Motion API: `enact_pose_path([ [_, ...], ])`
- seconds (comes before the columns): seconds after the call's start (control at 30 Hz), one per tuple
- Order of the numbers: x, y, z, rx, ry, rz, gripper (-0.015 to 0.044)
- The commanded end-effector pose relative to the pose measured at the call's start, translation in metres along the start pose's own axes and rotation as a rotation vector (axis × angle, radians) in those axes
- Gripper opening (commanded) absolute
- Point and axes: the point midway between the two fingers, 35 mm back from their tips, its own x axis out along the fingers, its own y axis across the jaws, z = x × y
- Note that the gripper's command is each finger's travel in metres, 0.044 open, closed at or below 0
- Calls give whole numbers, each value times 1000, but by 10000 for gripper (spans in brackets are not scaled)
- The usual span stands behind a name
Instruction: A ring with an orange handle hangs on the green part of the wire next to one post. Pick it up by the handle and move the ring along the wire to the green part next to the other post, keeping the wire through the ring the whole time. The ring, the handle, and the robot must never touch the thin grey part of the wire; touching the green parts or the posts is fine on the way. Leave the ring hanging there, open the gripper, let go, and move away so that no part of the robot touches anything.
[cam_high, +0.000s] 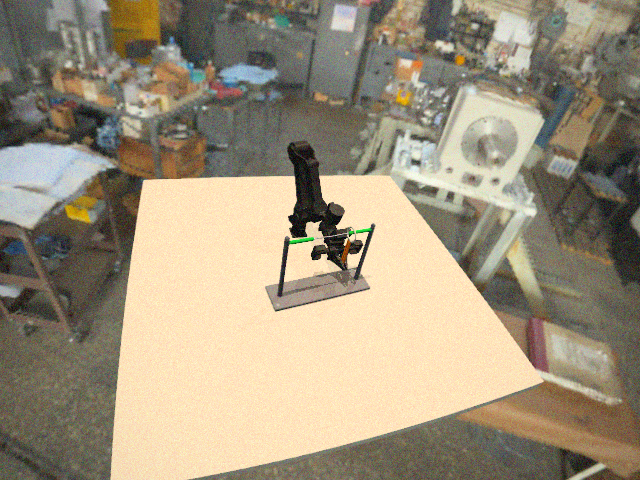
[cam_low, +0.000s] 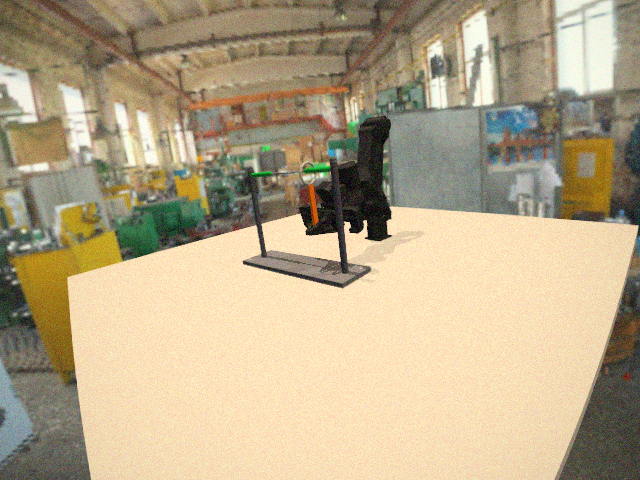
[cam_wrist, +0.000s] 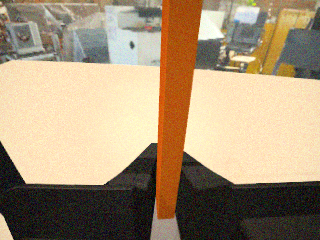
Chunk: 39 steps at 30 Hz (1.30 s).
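Pinching the orange handle (cam_high: 345, 251) (cam_low: 313, 205) (cam_wrist: 176, 100) between its two fingertips, our gripper (cam_high: 344, 266) (cam_low: 311, 227) (cam_wrist: 161, 149) has hold of it near the lower end, and the rest of the handle rises above the fingers. Directly above our gripper, at the handle's top, we see the pale ring (cam_high: 354, 234) (cam_low: 301, 174) around the wire, at the inner end of one green part (cam_high: 360, 231) (cam_low: 320, 168). We cannot tell whether the ring touches the wire there.

Just beside our gripper, on that green part's side, stands the near post (cam_high: 364, 253) (cam_low: 338, 217). On the gripper's other side, well apart from it, we have the far post (cam_high: 283, 267) (cam_low: 257, 214) with its own green part (cam_high: 301, 240) (cam_low: 262, 174). Between the two green parts, higher than our fingertips, runs the thin grey part of the wire (cam_high: 323, 238) (cam_low: 285, 173). Below our gripper lies the flat grey base (cam_high: 305, 297) (cam_low: 294, 266) that carries both upright posts, resting on the pale table top (cam_high: 289, 377) (cam_low: 330, 361) (cam_wrist: 90, 115).
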Motion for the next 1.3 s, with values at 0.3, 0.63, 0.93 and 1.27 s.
enact_pose_path([
  [0.3,-12,6,1,8,87,-6,-150],
  [0.63,-16,8,-12,5,129,-8,-150],
  [0.93,-16,8,-12,5,130,-8,-150],
  [1.27,-16,9,-12,1,129,-4,-97],
])
